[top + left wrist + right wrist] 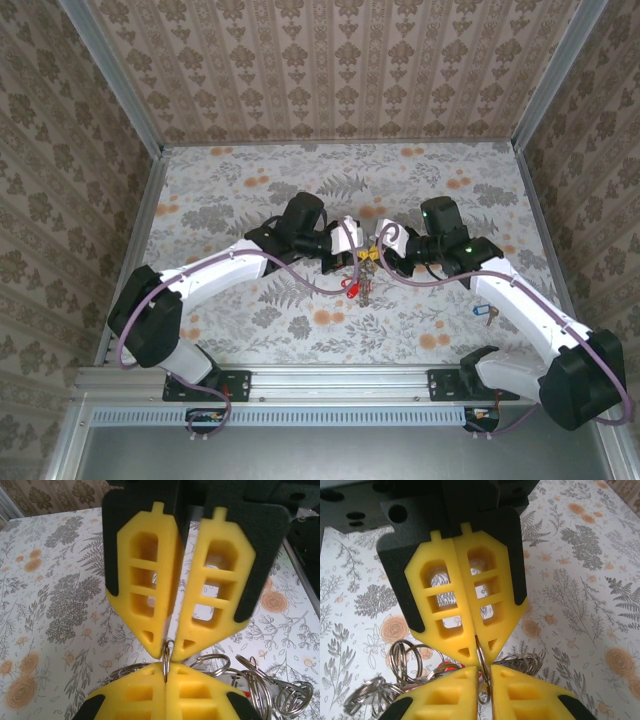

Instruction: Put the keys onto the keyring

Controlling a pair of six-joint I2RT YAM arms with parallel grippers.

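Fingers of both arms meet tip to tip over the middle of the table [230, 180], and the keyring [166, 661] sits between them. Our left fingers [140, 692] are pressed together and clamped on the ring's thin wire, which we see edge-on, rising straight out of their seam. Our right fingers [452, 697] face them from the other side with a slim gap at the tips and the same wire in that gap. Whether they pinch it or only flank it we cannot tell.

As we judge it, the coming move turns on this: the ring is pinned at one short stretch of wire, so the left arm is the sure holder and the right arm is the one free to fetch. A loose key with a blue tag [487, 315] lies on the table near its right edge. It is well apart from the ring and just beside the right forearm, so the right arm is plainly nearer. The key is too small for us to read its long axis.

The keyring looks like a crowded bunch, with many silver rings and keys drooping below the fingers toward the table's near edge and a red tag [350, 286] among them.
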